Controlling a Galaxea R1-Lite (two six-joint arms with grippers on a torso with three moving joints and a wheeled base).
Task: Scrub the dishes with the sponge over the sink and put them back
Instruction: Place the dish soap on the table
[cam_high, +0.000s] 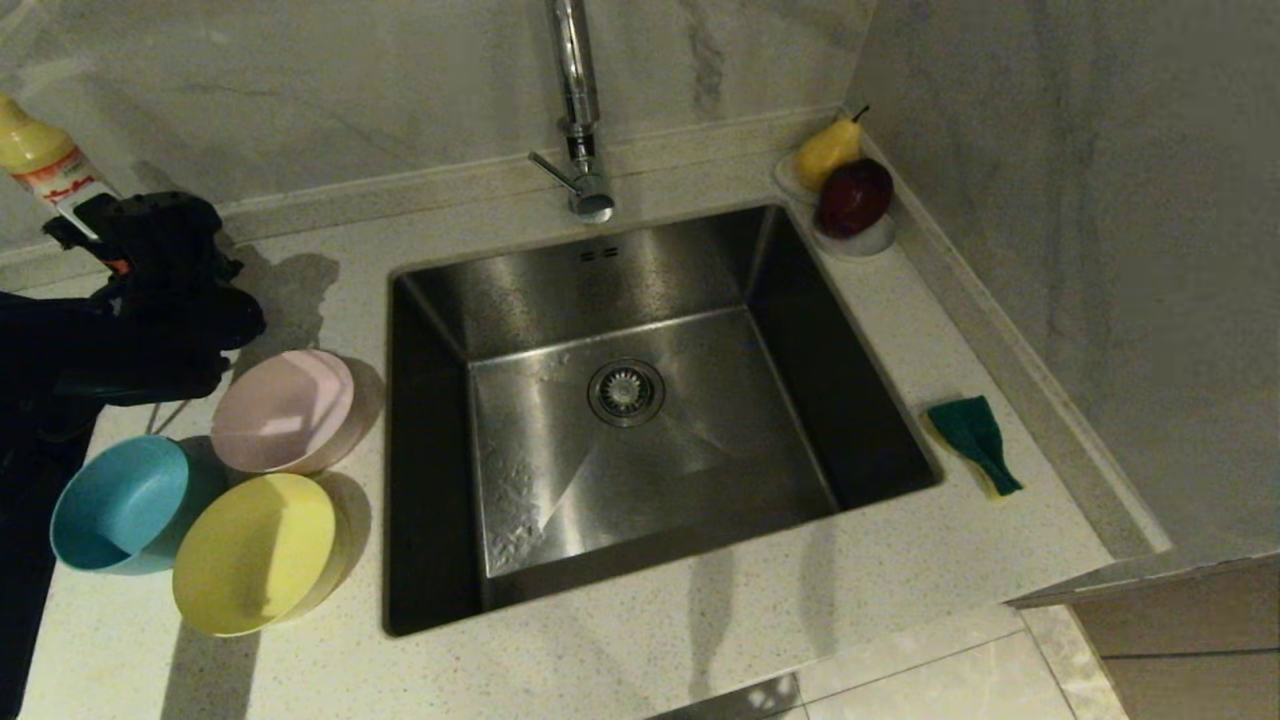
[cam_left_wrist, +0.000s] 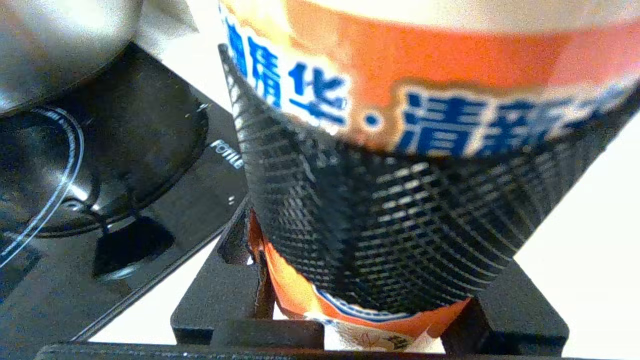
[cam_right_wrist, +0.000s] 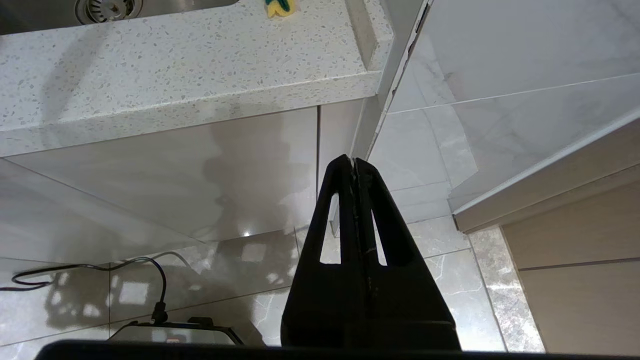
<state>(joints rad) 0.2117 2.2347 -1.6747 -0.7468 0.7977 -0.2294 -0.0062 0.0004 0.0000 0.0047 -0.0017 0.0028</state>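
Closest to the lens, the left gripper (cam_left_wrist: 370, 220) was clamped on a yellow plastic detergent bottle with an orange label (cam_left_wrist: 425, 70) at the counter's far left. Just beside it, toward the sink, sat three small round plastic bowls: light blue (cam_high: 120, 503), pale pink (cam_high: 285, 410) and yellow (cam_high: 255, 552). Next came the square brushed-steel sink (cam_high: 700, 270). On its far side lay the yellow foam sponge with its dark green scouring face up (cam_high: 975, 440), long axis running roughly front to back. It lay well apart from the left gripper. The right gripper (cam_right_wrist: 354, 162), pressed closed and empty, hung below the counter edge and appeared to be the nearer one.
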